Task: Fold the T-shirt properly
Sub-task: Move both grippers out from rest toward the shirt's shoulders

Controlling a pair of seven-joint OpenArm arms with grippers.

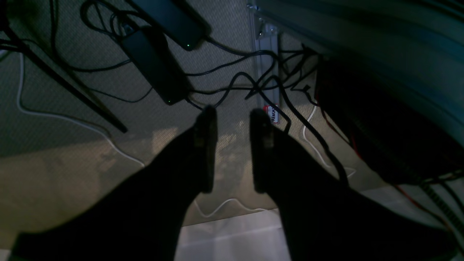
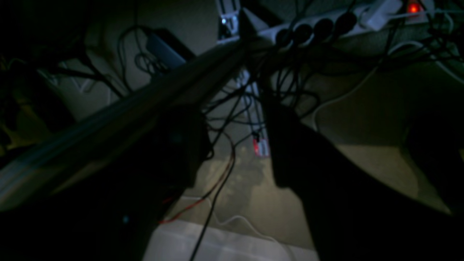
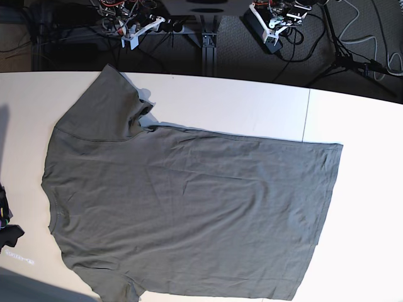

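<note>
The dark olive-grey T-shirt (image 3: 189,207) lies spread flat on the white table (image 3: 252,107). Its collar is at the left, its hem at the right, one sleeve at the upper left and the other at the bottom edge. Both arms are parked beyond the table's far edge, well away from the shirt. My left gripper (image 1: 232,145) is open and empty over the floor; it also shows in the base view (image 3: 272,28). My right gripper (image 2: 232,145) is open and empty, and shows in the base view (image 3: 133,31). The shirt is out of both wrist views.
Black and white cables, power bricks (image 1: 154,63) and a power strip (image 2: 326,21) lie on the carpet behind the table. A stand leg (image 3: 343,60) is at the back centre. A dark object (image 3: 7,226) sits at the table's left edge.
</note>
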